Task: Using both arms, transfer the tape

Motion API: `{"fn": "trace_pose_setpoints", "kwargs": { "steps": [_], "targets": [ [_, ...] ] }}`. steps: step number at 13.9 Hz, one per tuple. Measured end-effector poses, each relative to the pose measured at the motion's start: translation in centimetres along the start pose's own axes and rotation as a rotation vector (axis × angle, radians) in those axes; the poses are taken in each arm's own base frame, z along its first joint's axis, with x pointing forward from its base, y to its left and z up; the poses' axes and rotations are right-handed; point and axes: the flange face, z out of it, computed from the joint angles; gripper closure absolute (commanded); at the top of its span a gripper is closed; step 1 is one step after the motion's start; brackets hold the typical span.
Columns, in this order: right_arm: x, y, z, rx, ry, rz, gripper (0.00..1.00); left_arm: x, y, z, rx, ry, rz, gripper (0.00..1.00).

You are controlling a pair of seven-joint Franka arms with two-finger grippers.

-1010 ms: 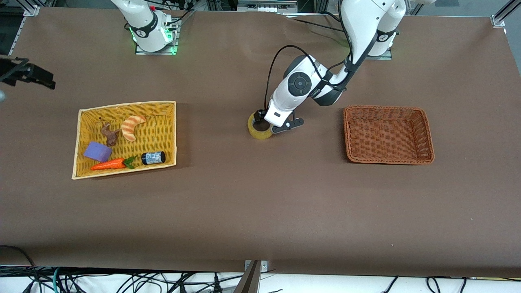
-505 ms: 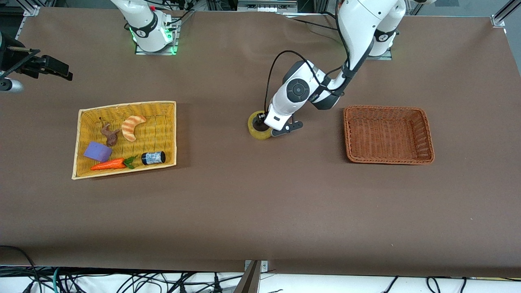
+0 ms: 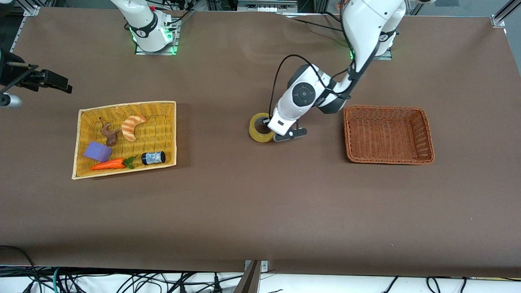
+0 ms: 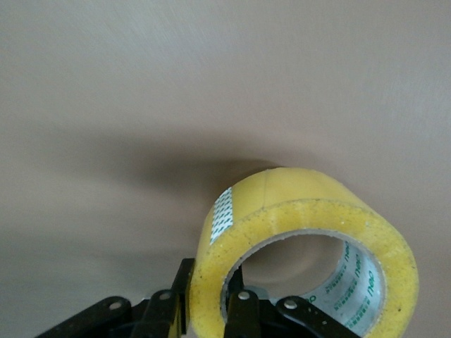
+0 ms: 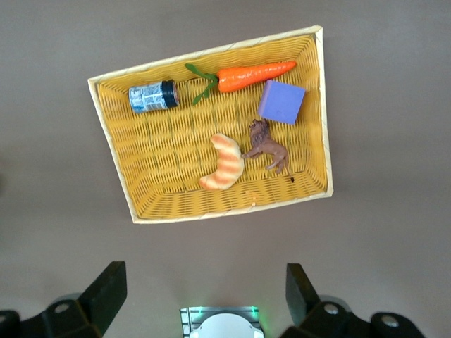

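Front view first: the left gripper has the tape mid-table, roughly halfway between the yellow basket toward the right arm's end and the brown basket toward the left arm's end. Compared with half a second ago, the roll sits a touch lower in this view and tips up on edge, its hole now facing the side rather than up, but it is not yet lifted off the brown cloth. That reads as a secure grab, with the carry to the brown basket next. The right gripper waits high near the table's edge at the right arm's end, having barely drifted.

Left wrist view: the tape is at the lower right of the frame, tilted, with a shadow on the cloth under it. One finger is inside the core, the other outside the yellow wall, so the jaws are clamped on the roll's wall.

Right wrist view: the right gripper has its jaws wide apart and empty, looking down on the yellow basket with the croissant, carrot and jar inside.
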Motion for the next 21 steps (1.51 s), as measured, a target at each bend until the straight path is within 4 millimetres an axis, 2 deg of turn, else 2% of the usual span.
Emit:
{"fn": "trace_pose_setpoints", "kwargs": {
  "steps": [2, 4, 5, 6, 12, 14, 15, 16, 17, 18, 19, 21],
  "targets": [
    [1.0, 0.5, 0.5, 0.005, -0.008, 0.006, 0.0, 3.1, -3.3, -6.4, 0.035, -0.021, 0.05, 1.0],
    [1.2, 0.8, 0.5, 0.007, -0.008, 0.012, 0.0, 6.0, -8.3, -12.2, 0.054, -0.027, 0.13, 1.0],
    [1.2, 0.9, 0.4, 0.007, -0.004, 0.013, 0.0, 7.0, -11.4, -14.0, 0.061, -0.027, 0.182, 1.0],
    [1.2, 0.8, 0.2, 0.007, -0.002, 0.011, 0.0, 7.7, -14.5, -14.9, 0.068, -0.029, 0.237, 1.0],
    [1.2, 0.6, 0.3, 0.008, -0.002, 0.007, 0.0, 12.3, -32.8, -14.9, 0.079, -0.077, 0.493, 1.0],
    [1.2, 0.6, 0.3, 0.008, -0.002, 0.007, 0.0, 13.2, -36.7, -13.7, 0.116, -0.063, 0.545, 1.0],
    [1.2, 0.6, 0.3, 0.008, -0.002, 0.007, 0.0, 13.4, -37.7, -12.6, 0.134, -0.054, 0.557, 1.0],
    [1.2, 0.6, 0.3, 0.008, -0.002, 0.007, 0.0, 13.4, -38.1, -11.2, 0.141, -0.056, 0.564, 0.9],
    [1.2, 0.6, 0.3, 0.008, -0.002, 0.007, 0.0, 13.3, -38.3, -10.0, 0.143, -0.066, 0.568, 0.63],
    [1.2, 0.6, 0.3, 0.008, -0.002, 0.007, 0.0, 13.3, -38.3, -9.0, 0.143, -0.078, 0.57, 0.14],
    [1.3, 0.6, 0.3, 0.008, -0.002, 0.007, 0.0, 13.4, -38.3, -8.5, 0.143, -0.086, 0.572, 0.0],
    [1.3, 0.6, 0.3, 0.008, -0.002, 0.007, 0.0, 13.4, -38.3, -8.4, 0.143, -0.085, 0.572, 0.0]
  ]
}}
